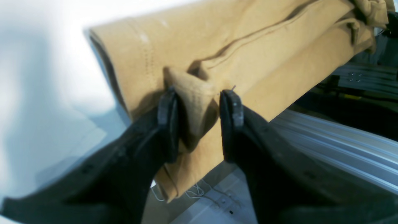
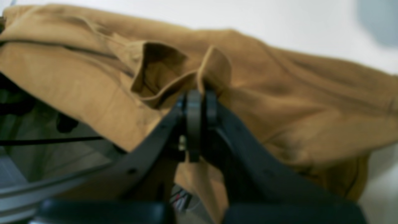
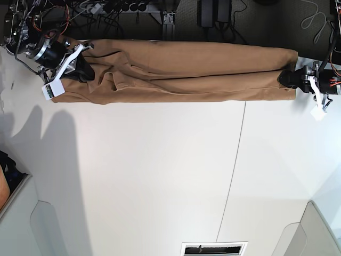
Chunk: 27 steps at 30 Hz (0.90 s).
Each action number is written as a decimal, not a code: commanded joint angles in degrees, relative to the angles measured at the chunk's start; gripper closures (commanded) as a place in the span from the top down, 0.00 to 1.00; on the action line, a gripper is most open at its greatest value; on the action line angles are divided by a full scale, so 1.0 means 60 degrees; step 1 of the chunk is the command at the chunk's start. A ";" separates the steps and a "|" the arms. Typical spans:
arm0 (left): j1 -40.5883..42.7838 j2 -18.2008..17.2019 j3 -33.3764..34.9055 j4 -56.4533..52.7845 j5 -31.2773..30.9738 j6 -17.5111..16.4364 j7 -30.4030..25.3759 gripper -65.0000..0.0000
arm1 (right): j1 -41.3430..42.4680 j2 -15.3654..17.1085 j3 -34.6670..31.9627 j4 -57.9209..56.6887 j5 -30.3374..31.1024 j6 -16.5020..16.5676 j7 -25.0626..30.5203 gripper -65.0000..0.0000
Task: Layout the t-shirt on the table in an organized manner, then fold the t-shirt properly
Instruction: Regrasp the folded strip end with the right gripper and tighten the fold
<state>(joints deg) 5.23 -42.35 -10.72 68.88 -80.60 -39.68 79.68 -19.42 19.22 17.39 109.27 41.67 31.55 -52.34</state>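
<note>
The tan-brown t-shirt (image 3: 181, 74) lies stretched in a long band along the far edge of the white table (image 3: 160, 170), partly overhanging it. In the base view my right gripper (image 3: 80, 70) holds the shirt's left end and my left gripper (image 3: 288, 79) is part open at its right end. The left wrist view shows the left gripper (image 1: 199, 96) part open, with a loose fold of the t-shirt (image 1: 248, 46) between its fingers. Seen from the right wrist, the right gripper (image 2: 202, 101) is pinched tight on a ridge of the t-shirt (image 2: 295, 102).
A thin dark seam (image 3: 234, 160) runs across the tabletop. Cables and power strips (image 3: 122, 6) lie beyond the far table edge. An aluminium rail (image 1: 342, 146) runs under the shirt's hanging part. A vent slot (image 3: 214, 248) sits at the near edge.
</note>
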 commanded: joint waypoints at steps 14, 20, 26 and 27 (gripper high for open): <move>-0.0138 -0.0390 -0.0076 0.0135 -0.0734 -0.0053 0.0053 0.37 | 0.0153 0.0076 0.0066 0.0958 0.0127 0.0033 0.0903 0.36; -0.0382 -0.0568 -0.0095 0.0157 -0.0734 -0.0053 0.0053 0.37 | 0.0211 -0.0215 0.0062 0.1009 -0.0189 0.0036 0.0907 0.00; -0.0379 -0.0561 -0.0255 0.0178 -0.0734 -0.0053 0.0053 0.37 | 0.0215 -0.0211 -0.0007 -0.0051 -0.0867 0.0036 0.0994 0.00; -0.0364 -0.0561 -0.0375 0.0178 -0.0734 -0.0053 0.0053 0.37 | 0.0215 -0.0215 -0.0007 -0.0273 -0.0954 0.0036 0.1013 0.00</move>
<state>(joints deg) 3.75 -44.23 -12.25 69.10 -83.46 -39.70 80.18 -18.41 17.30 17.12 106.72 35.03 31.53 -47.59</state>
